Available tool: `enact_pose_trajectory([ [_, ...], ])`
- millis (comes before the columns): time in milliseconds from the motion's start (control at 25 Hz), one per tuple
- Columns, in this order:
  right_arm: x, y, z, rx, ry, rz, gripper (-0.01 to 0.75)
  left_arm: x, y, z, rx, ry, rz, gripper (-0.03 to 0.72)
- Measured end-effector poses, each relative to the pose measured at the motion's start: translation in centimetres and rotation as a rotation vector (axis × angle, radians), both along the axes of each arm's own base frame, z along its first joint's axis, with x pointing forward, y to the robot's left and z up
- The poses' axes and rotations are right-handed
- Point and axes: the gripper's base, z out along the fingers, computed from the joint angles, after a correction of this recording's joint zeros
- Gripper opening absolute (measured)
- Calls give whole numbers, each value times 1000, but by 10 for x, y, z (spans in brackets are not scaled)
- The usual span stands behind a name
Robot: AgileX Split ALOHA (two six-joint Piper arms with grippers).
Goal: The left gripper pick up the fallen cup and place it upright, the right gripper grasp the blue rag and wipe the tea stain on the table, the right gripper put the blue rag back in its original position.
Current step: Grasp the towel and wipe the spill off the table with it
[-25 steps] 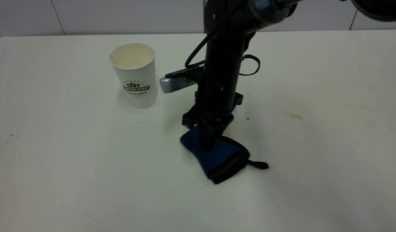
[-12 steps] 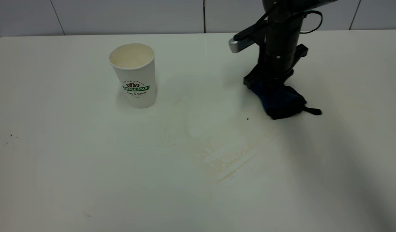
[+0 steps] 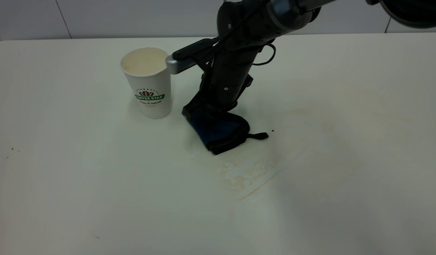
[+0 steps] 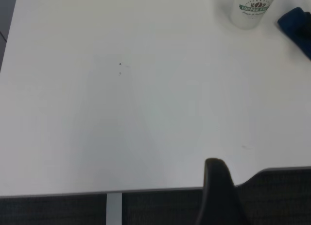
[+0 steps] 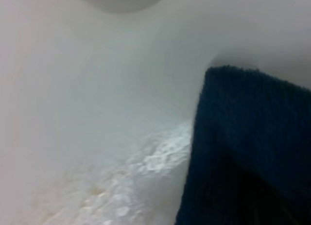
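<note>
Cup (image 3: 147, 83), one, upright; one blue rag (image 3: 218, 131) clenched in right pincer (image 3: 207, 115) beside it.

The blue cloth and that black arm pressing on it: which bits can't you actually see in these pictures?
- Right gripper fingers: exterior view, hidden behind the blue rag and the arm's own body.
- Rag's underside and the table beneath: covered by the rag.
- Cup: top cut off in the left wrist view.
- Tea stain: blurred in the right wrist view.

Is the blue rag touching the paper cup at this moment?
Apart. The exterior view shows a strip of bare table between the blue rag, pinned under the right claw, and the upright cup.
</note>
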Motion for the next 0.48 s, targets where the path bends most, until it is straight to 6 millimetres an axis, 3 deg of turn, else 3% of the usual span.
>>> enact_pose_trajectory([
  [240,-39,29,-3,-49,193,107,84,0,0,0,0,0,0,485],
  [360,-46,20,-5,-93,301,126,82,0,0,0,0,0,0,485],
  [480,-29,-8,-4,-113,321,68,82,0,0,0,0,0,0,485],
])
